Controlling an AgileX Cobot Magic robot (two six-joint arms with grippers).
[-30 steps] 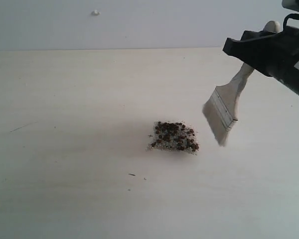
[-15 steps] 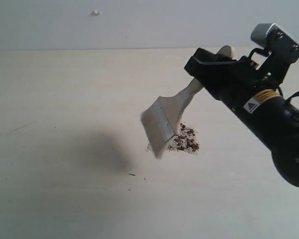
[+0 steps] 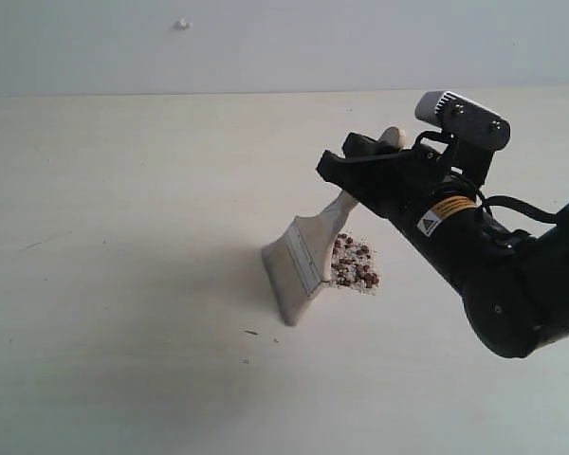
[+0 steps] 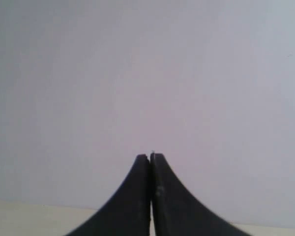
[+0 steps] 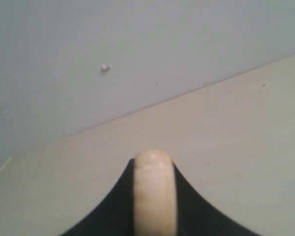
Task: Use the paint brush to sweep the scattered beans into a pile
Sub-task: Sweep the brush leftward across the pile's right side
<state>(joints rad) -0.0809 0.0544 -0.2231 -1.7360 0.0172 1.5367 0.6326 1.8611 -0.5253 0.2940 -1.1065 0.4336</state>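
Table [image 3: 123,284]: pale, flat surface under the whole scene, with a few faint dark marks.
Wall [image 3: 266,47]: plain grey-white, behind the table's far edge.
Right arm [image 3: 493,275]: black, reaching in from the right side of the exterior view and sloping down toward the middle of the table. It carries a yellow label and a grey camera [image 3: 462,114] above the wrist.
Right gripper [image 3: 362,163]: clamped on the brush handle, with black jaws on either side of it. The right wrist view shows the rounded cream handle end between them.
Left gripper [image 4: 151,196]: jaws pressed together with nothing between them. It faces the wall and does not show in the exterior view.
Brush [image 3: 303,256]: held by the right gripper and slanting down and away from it. The silver ferrule and off-white bristles lie below and ahead of the jaws. The bristle tips seem to meet the table, though contact is not certain from this angle.
Pile [image 3: 356,265]: compact patch on the table, below the right gripper and just behind the brush head, which partly hides it.
Beans [image 3: 362,277]: small dark reddish-brown rounds mixed with white grains, all gathered in the pile.
Speck [image 3: 181,24]: small pale spot on the wall, far ahead of the right gripper.
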